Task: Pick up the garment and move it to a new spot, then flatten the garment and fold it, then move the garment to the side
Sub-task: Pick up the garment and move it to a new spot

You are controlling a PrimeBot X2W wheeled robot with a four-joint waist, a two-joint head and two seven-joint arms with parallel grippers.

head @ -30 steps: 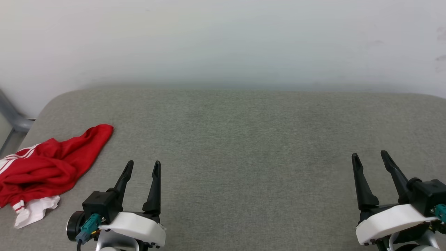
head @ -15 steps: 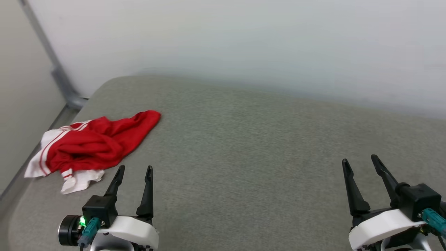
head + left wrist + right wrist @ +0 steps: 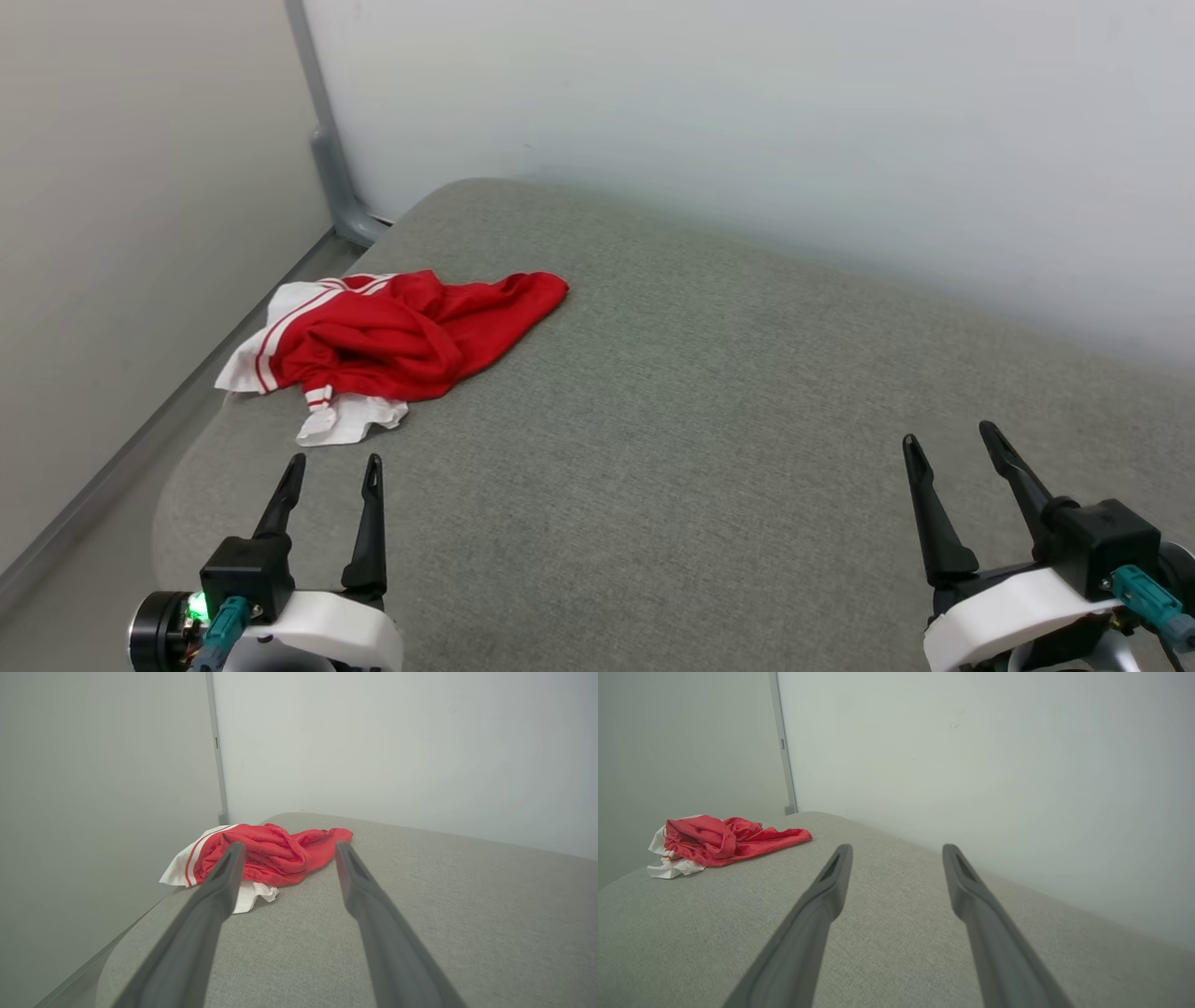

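While the garment [image 3: 392,341] lies crumpled near the ten o'clock corner of the grey cushion [image 3: 709,420], with a white sleeve spilling toward six, the left gripper [image 3: 334,462] hovers just short of it at seven o'clock, fingers spread, pinching nothing; the right gripper [image 3: 948,437], at four o'clock and well apart, is likewise spread and empty
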